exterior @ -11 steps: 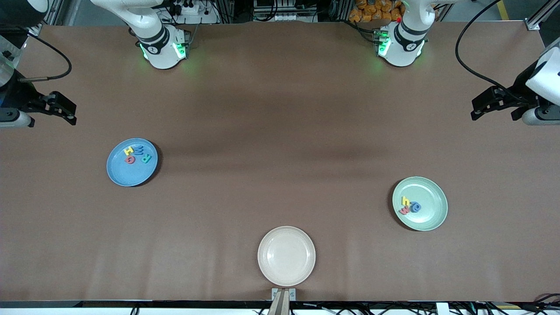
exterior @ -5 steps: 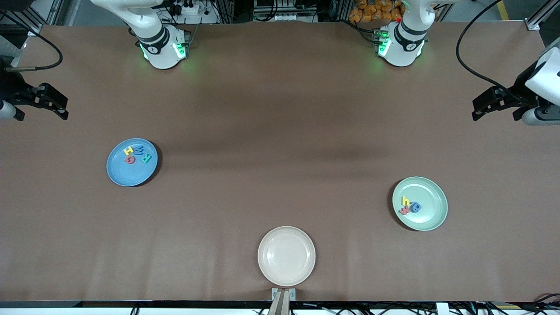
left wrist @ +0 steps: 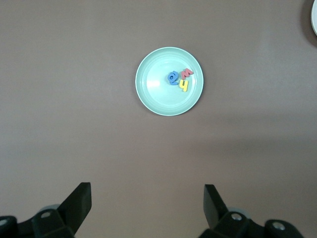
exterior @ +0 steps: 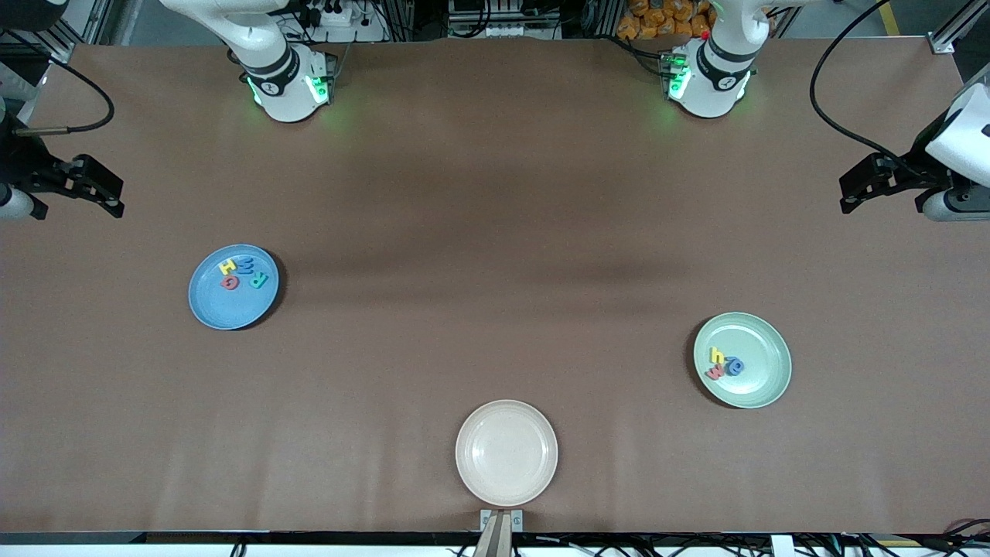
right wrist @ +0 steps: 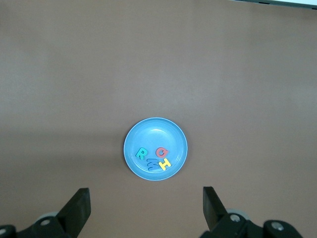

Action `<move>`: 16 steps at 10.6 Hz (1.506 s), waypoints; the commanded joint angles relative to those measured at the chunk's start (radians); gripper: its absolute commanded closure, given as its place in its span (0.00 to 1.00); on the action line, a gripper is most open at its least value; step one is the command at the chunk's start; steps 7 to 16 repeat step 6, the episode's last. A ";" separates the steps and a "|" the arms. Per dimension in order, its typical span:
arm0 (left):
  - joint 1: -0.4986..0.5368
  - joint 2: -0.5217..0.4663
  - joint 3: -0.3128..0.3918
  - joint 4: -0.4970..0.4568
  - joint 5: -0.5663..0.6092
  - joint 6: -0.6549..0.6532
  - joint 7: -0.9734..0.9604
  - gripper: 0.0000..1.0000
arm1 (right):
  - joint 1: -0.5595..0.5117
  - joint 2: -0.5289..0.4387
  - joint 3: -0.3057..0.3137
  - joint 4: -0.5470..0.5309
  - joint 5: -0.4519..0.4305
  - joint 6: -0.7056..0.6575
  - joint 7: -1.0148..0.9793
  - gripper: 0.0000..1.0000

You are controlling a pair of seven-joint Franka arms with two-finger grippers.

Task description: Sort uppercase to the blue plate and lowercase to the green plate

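Black-fingered left end effector (exterior: 870, 186) parked open and empty over the worktop (exterior: 495, 201) at its own end; right end effector (exterior: 89, 189) likewise. Best kept high and clear, nothing left to lift. Uppercase (exterior: 243, 273) in blue plate (exterior: 224, 309), lowercase (exterior: 722, 363) in green plate (exterior: 762, 387). Only three lowercase letters discernible. Cream plate (exterior: 506, 480) whole only from the front.

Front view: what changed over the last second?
Only the arms shifted. The right pincer, open and empty, drew toward the table's edge at its end, then eased slightly back. The left pincer, also open, crept outward. Letters on the blue plate and green plate stayed put, as did the cream plate.
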 commanded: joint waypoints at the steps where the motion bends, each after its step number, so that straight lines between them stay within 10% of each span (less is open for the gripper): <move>1: 0.006 -0.006 -0.005 0.009 -0.003 -0.006 0.019 0.00 | -0.017 0.006 0.011 0.008 0.003 0.000 0.015 0.00; 16: 0.008 -0.009 0.003 0.009 -0.049 -0.015 0.019 0.00 | -0.018 0.006 0.011 0.002 0.003 0.004 0.015 0.00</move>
